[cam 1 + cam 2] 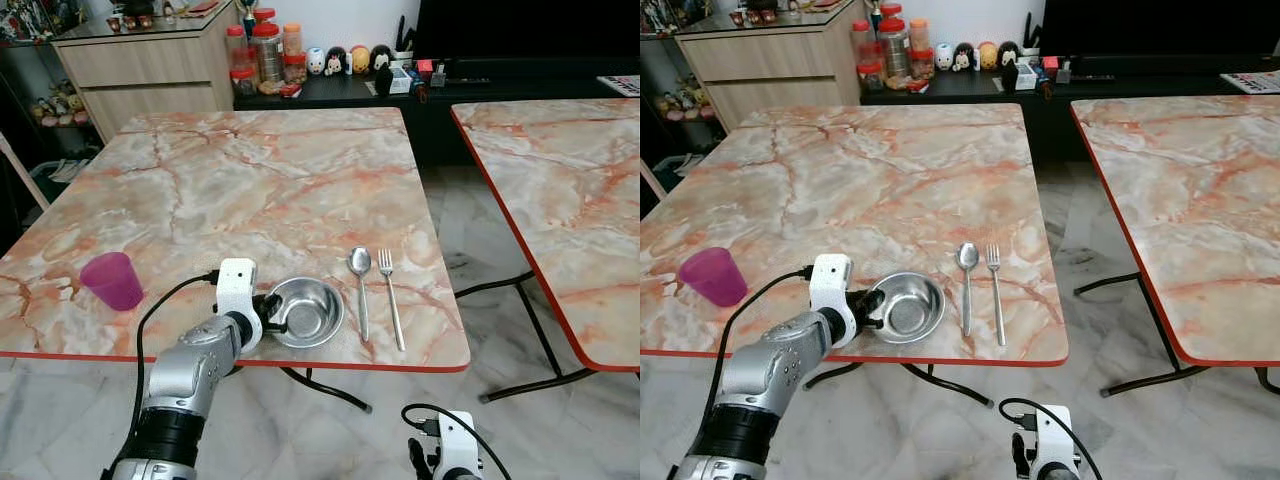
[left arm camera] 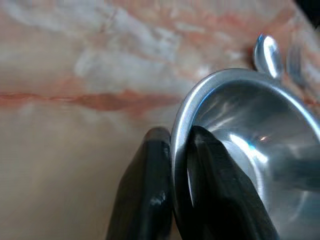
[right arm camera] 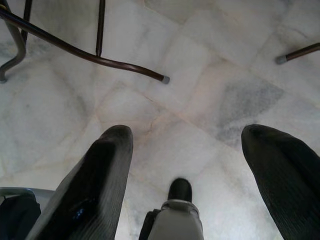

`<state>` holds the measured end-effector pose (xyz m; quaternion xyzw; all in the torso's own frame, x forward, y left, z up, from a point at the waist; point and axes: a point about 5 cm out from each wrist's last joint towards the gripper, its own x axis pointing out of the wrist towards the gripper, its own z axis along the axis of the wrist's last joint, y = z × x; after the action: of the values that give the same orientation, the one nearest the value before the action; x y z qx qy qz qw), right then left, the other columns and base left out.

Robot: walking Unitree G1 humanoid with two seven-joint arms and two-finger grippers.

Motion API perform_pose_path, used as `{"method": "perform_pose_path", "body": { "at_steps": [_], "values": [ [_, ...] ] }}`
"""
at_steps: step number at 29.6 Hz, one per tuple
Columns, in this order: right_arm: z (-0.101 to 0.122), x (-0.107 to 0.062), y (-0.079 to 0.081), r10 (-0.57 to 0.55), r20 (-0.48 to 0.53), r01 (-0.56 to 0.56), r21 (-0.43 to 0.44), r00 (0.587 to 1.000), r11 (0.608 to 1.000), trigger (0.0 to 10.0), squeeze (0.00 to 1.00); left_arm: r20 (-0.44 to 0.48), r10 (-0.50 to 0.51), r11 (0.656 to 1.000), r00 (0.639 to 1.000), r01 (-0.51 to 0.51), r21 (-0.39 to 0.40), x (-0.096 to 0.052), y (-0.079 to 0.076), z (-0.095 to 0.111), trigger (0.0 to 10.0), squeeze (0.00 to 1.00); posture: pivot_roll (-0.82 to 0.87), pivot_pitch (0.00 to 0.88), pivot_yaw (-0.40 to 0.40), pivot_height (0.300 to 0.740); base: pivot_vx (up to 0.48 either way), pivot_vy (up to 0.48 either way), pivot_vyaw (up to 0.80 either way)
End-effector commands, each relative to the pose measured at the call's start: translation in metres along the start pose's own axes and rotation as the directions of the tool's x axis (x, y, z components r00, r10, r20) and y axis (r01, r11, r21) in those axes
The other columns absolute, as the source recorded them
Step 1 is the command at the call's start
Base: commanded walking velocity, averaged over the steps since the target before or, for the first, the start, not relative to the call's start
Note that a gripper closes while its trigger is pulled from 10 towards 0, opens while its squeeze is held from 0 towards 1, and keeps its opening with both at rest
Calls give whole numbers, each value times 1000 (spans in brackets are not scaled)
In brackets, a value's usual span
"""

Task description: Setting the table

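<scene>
The left gripper pinches the rim of the steel bowl, one finger inside, one outside; the bowl sits near the table's front edge. A tug toward six o'clock could tip it off. Spoon and fork lie just beside at three o'clock; the purple cup stands well apart at nine. Twelve o'clock looks open marble. The right gripper hangs spread over the floor.

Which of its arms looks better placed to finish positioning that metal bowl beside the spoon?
Probably the left. Its end effector already pinches the bowl by the rim on the table, while the right end effector hangs open below, above the floor.
</scene>
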<state>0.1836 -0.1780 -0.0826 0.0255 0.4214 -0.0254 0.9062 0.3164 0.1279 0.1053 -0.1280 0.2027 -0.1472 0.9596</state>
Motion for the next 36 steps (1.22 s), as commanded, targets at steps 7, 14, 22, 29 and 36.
{"method": "perform_pose_path", "body": {
  "at_steps": [7, 14, 22, 29, 36],
  "values": [
    [2, 1, 0, 10, 1, -10, 5, 1000, 1000, 10000, 0, 190, 33, 990, 981, -6, -142, -8, 5, 22, 10000, 0, 20, 0, 39, 723, 0, 0, 0],
    [3, 1, 0, 13, 4, -13, 2, 1000, 1000, 10000, 0, 346, 126, 952, 930, -15, -307, -15, 14, 34, 10000, 0, 19, 0, 36, 723, 0, 0, 0],
    [4, 1, 0, 16, 6, -16, 4, 1000, 1000, 10000, 0, 409, 209, 899, 888, -10, -437, -16, 14, 34, 10000, 0, 22, 0, 30, 723, 0, 0, 0],
    [6, 1, -2, 14, 10, -14, -2, 1000, 1000, 10000, 0, 441, 185, 905, 878, 22, -424, -14, 5, 37, 0, 0, 16, 0, 22, 723, 0, 0, 0],
    [7, 1, -3, 13, 9, -13, -7, 1000, 1000, 10000, 0, 459, 227, 935, 859, -60, -349, -14, 6, 43, 10000, 0, 17, 0, 21, 723, 0, 0, 0]
  ]
}}
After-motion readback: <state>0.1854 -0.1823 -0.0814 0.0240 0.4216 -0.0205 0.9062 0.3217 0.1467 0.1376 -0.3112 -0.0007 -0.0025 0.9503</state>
